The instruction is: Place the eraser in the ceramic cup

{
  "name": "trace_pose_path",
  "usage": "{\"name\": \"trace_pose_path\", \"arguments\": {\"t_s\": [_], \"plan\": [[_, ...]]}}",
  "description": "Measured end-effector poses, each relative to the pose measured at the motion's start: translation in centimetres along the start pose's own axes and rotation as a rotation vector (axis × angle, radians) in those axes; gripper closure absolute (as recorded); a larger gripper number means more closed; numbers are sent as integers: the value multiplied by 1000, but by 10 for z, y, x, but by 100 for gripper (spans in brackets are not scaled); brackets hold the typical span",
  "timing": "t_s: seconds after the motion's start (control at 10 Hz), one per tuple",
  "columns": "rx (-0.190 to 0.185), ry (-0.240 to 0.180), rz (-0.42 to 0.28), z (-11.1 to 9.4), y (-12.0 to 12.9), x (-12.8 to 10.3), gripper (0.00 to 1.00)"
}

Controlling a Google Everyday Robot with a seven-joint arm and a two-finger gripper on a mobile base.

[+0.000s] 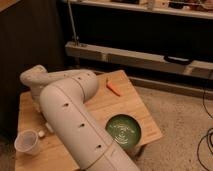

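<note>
only the one camera view here, looking down at a wooden bench [122,105] with the robot's arm [70,117] covering a lot of it. can't find the eraser anywhere in view, so its spot, its long axis and which way it points are all a cannot tell from me. the ceramic cup [27,142] is easy though: pale, upright with the rim up, near the front left corner of the bench. arm pose: a fat white link with a row of dark holes comes up from the bottom edge and slants up and left across the bench. a second link then runs left to a rounded joint over the bench's back left part, and from there it turns down and goes behind the fat link. the hand [43,132] is almost all hidden behind that link. a small pale thing lies on the bench right beside the cup, apart from it as far as i can see. how open the hand is, or whether it has hold of anything, i can't tell. a green bowl [123,131] with a pale pattern inside sits near the front right edge, and a small orange thing [113,88] lies near the back edge, well apart from the cup.
</note>
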Motion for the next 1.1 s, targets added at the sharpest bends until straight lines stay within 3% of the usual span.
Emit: {"name": "trace_pose_path", "arguments": {"t_s": [0.2, 0.3, 0.5, 0.6, 0.7, 0.8, 0.9, 1.0, 1.1], "plan": [[15, -3, 9, -6, -1, 3, 91], [0, -41, 11, -14, -1, 3, 98], [-23, -174, -28, -47, 3, 2, 100], [-47, -271, -67, -71, 7, 1, 100], [-96, -411, -117, -101, 9, 4, 100], [-140, -516, -154, -118, 9, 7, 100], [-192, -619, -199, -132, 15, 8, 100], [-270, -759, -257, -145, 20, 12, 100], [-329, -853, -293, -154, 22, 13, 100]]}}
